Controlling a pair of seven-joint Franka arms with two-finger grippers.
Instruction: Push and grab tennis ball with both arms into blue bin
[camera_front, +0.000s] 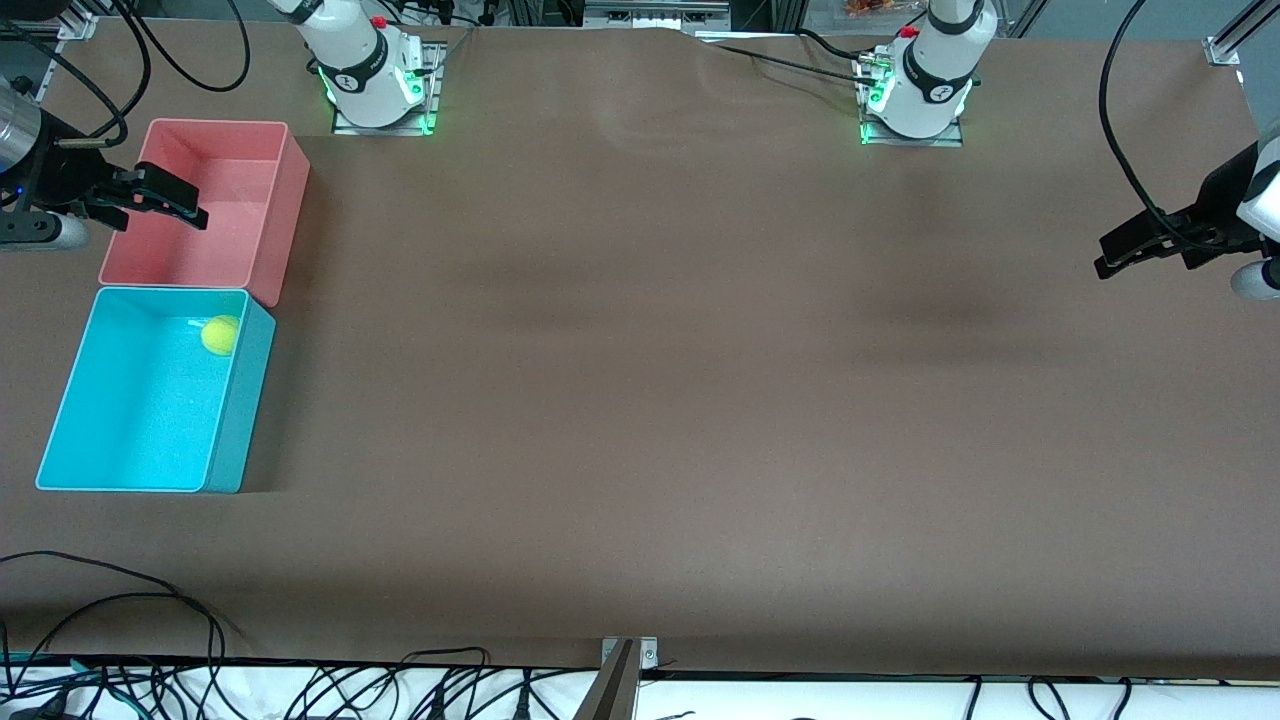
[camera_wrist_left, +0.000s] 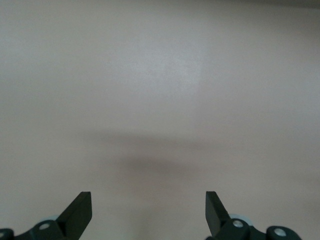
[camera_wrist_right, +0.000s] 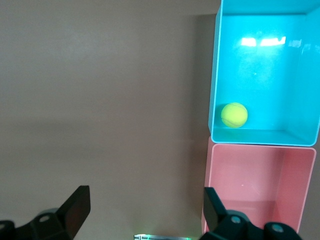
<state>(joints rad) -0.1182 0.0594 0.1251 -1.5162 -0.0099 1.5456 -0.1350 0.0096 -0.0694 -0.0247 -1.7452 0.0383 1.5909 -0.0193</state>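
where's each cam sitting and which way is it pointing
Front: high across the table, facing both bases; both open grippers, right gripper over the pink bin, left gripper.
Left wrist: looks down on bare table past its open fingers.
Right wrist: looks down past its fingers.
Shared, front and right wrist: tennis ball in blue bin.

The whole table (camera_front: 640, 400) is seen from high across it, facing the robot bases. Bare tabletop is viewed closely by the left wrist camera. Blue bin (camera_wrist_right: 265, 75) and pink bin (camera_wrist_right: 257, 185) are shared by right wrist and front views.
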